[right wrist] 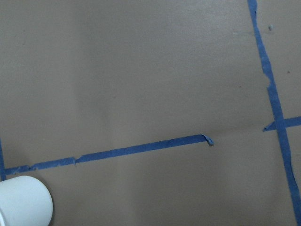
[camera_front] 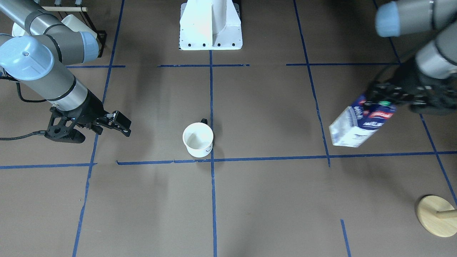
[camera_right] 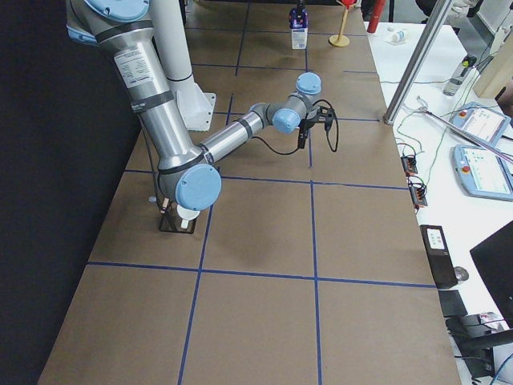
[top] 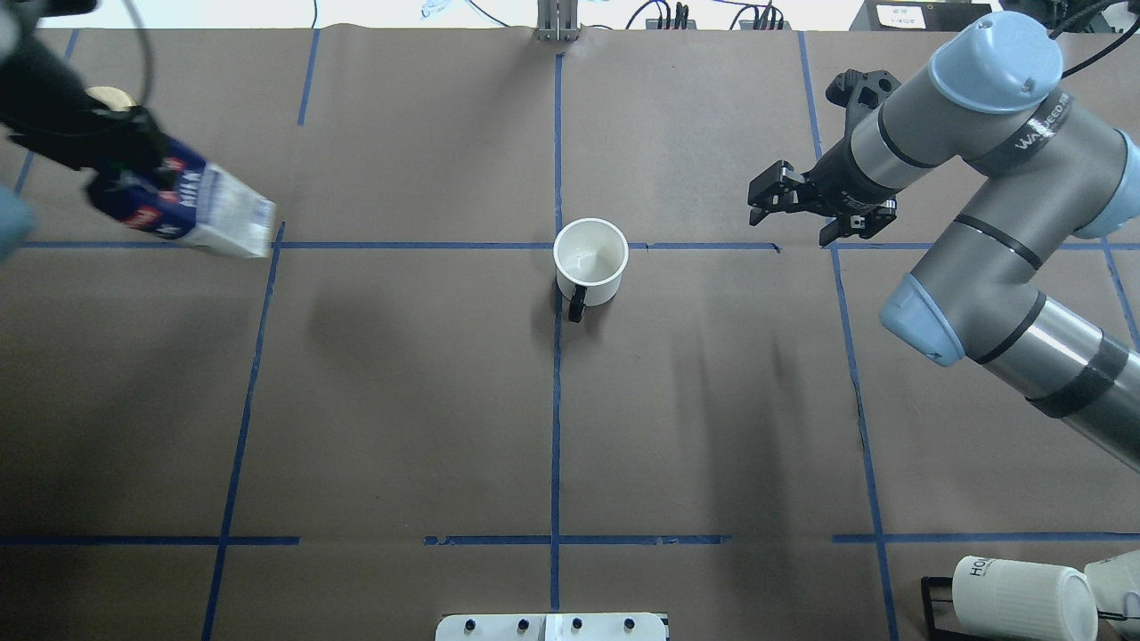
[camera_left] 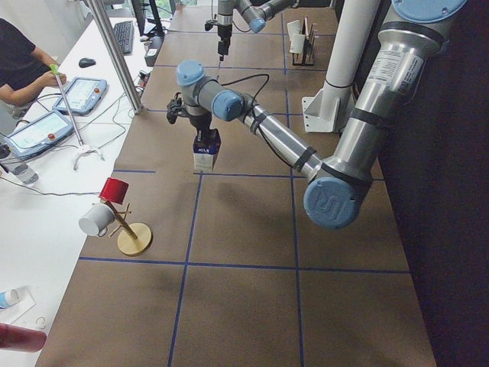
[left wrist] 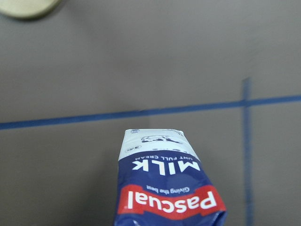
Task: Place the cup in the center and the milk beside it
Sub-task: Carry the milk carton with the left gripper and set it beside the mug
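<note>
Left pincer (camera_left: 204, 136) of mine clamped the milk (camera_left: 205, 156) by its top, long axis near upright, at nine o'clock of the cup (top: 590, 258).

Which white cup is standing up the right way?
The smooth cup with the black handle, in the middle. The other mugs lie sideways in the corner.

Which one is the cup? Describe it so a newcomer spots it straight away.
Find the blue tape line running down the middle of the overhead view. The cup stands upright where it meets the far cross line. Unlike the white mugs lying sideways at the near right corner, it has a small black handle.
</note>
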